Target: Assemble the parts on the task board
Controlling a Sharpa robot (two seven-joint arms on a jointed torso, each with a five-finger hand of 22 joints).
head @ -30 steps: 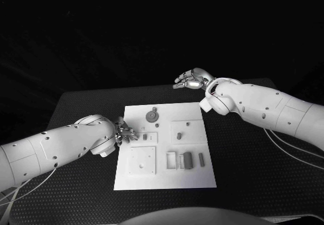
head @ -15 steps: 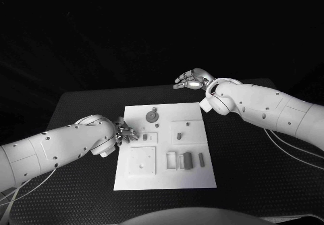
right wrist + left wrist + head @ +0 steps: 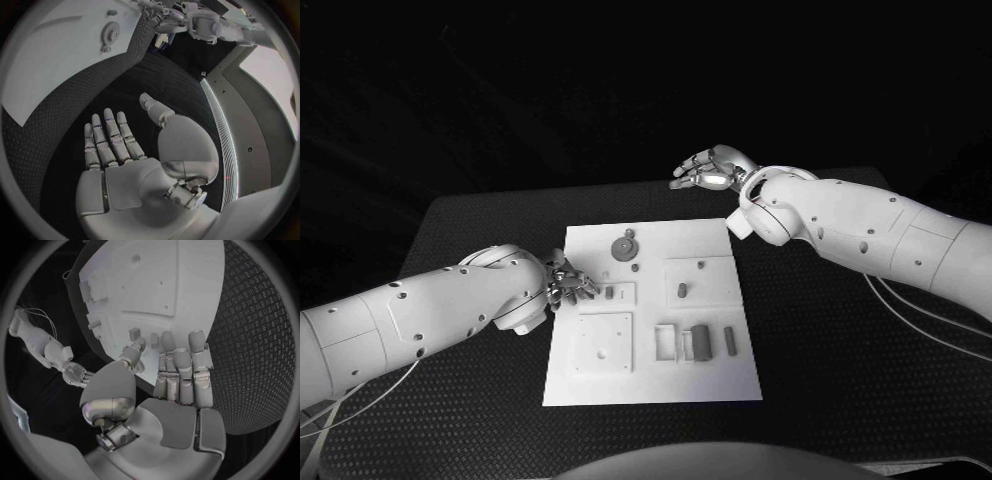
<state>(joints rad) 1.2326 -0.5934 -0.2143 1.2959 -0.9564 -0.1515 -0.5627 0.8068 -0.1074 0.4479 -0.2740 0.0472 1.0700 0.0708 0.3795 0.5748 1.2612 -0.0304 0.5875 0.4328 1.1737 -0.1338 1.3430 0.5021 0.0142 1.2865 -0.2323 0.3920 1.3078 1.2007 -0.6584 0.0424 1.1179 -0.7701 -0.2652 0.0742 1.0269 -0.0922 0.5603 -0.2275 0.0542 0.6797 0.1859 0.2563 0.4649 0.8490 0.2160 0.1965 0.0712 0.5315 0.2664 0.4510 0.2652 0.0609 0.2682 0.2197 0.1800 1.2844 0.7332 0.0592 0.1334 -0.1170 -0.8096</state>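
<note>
1. Centrally, the task board (image 3: 653,310) lies flat on the black bench (image 3: 473,230), exactly where it lay a second ago, its small grey parts (image 3: 700,341) unmoved in their recesses.
2. A round, gear-like part (image 3: 627,246) sits near the board's far edge, unchanged.
3. The left hand (image 3: 568,283) rests at the board's left edge beside a small part (image 3: 609,293); its fingers (image 3: 180,365) are partly curled, holding nothing, as before.
4. The right hand (image 3: 711,168) hovers beyond the board's far right corner, over the bench's far edge, fingers (image 3: 106,132) extended and empty, not shifted.
</note>
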